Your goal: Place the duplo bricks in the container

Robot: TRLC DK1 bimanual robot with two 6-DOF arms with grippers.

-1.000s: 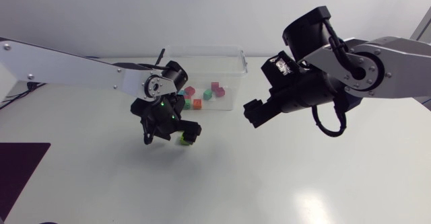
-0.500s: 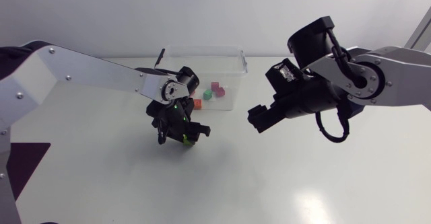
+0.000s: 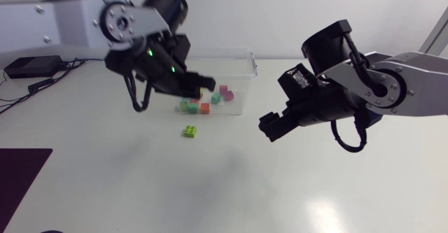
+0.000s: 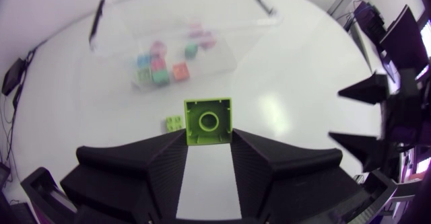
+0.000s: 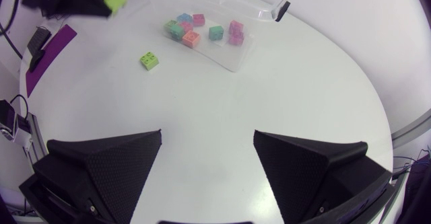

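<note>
The left gripper [image 4: 209, 143], raised beside the clear container [image 3: 245, 59], has its jaws clamped on a lime-green brick [image 4: 208, 121] whose hollow underside shows. A second green brick [image 3: 190, 131] lies on the table just before the container, which holds several coloured bricks [image 3: 205, 108]. The right gripper [image 5: 207, 150] gapes wide, holding nothing.

A glossy white table [image 3: 231, 191] fills the scene. At the table's near left corner lies a dark purple mat [image 3: 21, 173]; at its far left edge sits a small black box [image 3: 28, 66] trailing thin cables [image 3: 14, 96]. A soft bright patch [image 3: 325, 212] of reflected light lies near the table's front right.
</note>
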